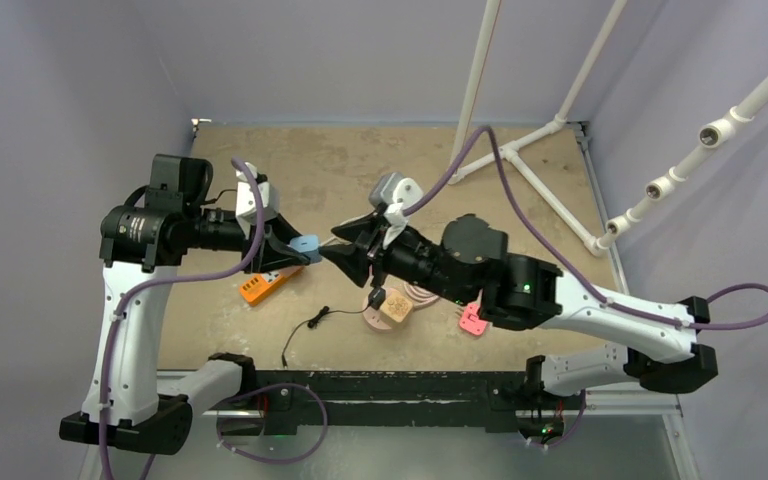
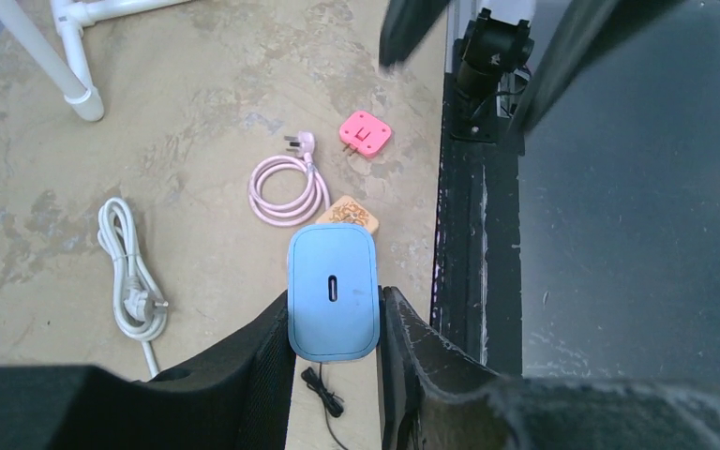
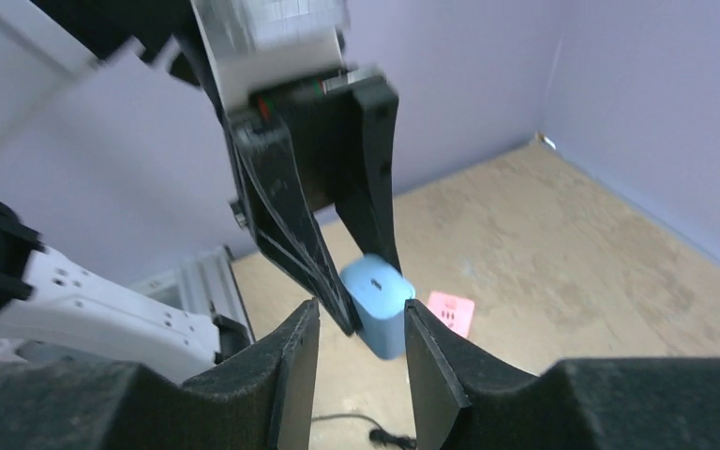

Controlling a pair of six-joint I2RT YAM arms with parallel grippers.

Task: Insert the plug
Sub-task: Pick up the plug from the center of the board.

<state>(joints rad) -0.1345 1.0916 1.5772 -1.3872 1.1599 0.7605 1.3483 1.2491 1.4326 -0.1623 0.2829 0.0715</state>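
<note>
The left gripper (image 1: pixel 298 250) is pinching the blue charger (image 2: pixel 334 291) aloft; the right gripper (image 3: pixel 361 317) is gaping, empty. The plug (image 1: pixel 326 312) of the black cable (image 1: pixel 300 332) is by the tan block.

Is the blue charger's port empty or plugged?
Empty: the blue charger, clamped in the left hand, shows a bare slot.

I can see a pink coiled cord (image 2: pixel 256 190) with a tan block (image 2: pixel 356 213) just beside it. A pink adapter (image 2: pixel 366 133) lies to their right, a white cord (image 2: pixel 141 302) farther back, and white pipes (image 1: pixel 520 143) at the far right.
</note>
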